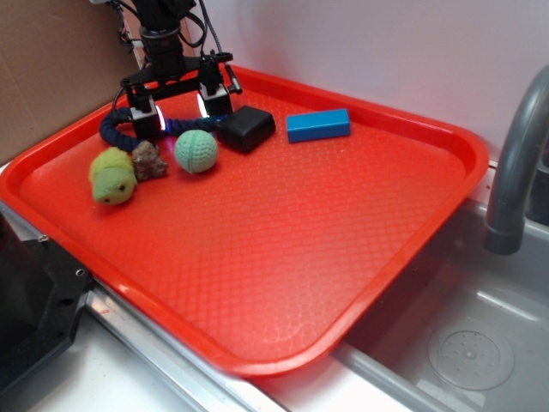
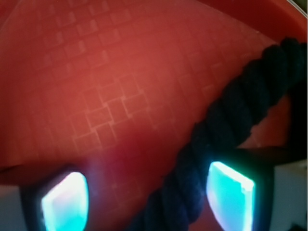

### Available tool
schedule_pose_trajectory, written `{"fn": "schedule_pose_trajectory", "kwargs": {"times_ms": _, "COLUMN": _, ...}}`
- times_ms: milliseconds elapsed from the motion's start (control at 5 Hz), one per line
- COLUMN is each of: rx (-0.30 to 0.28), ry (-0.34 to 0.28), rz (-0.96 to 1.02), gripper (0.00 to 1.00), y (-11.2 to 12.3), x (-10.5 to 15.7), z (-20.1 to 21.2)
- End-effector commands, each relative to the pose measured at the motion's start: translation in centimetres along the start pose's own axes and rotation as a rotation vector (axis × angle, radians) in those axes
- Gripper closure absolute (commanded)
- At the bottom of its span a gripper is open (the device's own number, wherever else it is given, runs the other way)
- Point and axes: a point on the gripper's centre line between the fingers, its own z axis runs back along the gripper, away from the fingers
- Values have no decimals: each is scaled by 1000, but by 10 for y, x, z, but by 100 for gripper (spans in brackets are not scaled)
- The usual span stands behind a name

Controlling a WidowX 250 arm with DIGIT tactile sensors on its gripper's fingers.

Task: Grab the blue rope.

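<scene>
Nearest, at 6 o'clock in the exterior view: the front rim of a red tray [image 1: 257,365], textured floor bare across its near half. At 4 o'clock off the tray: a grey sink [image 1: 467,352] with a round drain, and a grey faucet [image 1: 513,163] curving up at 3 o'clock.

Farther in, toward 10 o'clock: a yellow-green plush toy [image 1: 112,176], touching a small brown stone-like lump [image 1: 150,161], then a green crocheted ball [image 1: 196,151] just beside it.

Behind those, toward 11 o'clock: the blue rope [image 1: 120,135], dark navy and twisted, lying curved on the tray floor behind the plush and ball. Spread wide over it, the tool [image 1: 180,114], one finger on either side of the rope, not closed. Wrist view: rope [image 2: 226,130] running diagonally between the two lit pads [image 2: 65,202], nearer the right one.

At 12 o'clock: a black block [image 1: 246,128], then a bright blue block [image 1: 318,124] near the back rim.
</scene>
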Motion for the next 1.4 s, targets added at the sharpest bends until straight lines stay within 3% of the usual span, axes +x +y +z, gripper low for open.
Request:
{"fn": "schedule_pose_trajectory", "kwargs": {"times_ms": 0, "rx": 1, "ry": 21, "rz": -48, "gripper": 0, "y": 28, "x": -13, "z": 14}}
{"fn": "schedule_pose_trajectory", "kwargs": {"times_ms": 400, "rx": -39, "ry": 12, "rz": -64, "gripper": 0, "y": 38, "x": -24, "z": 37}}
{"fn": "schedule_pose_trajectory", "kwargs": {"times_ms": 1200, "rx": -9, "ry": 71, "rz": -156, "gripper": 0, "y": 22, "x": -14, "z": -3}}
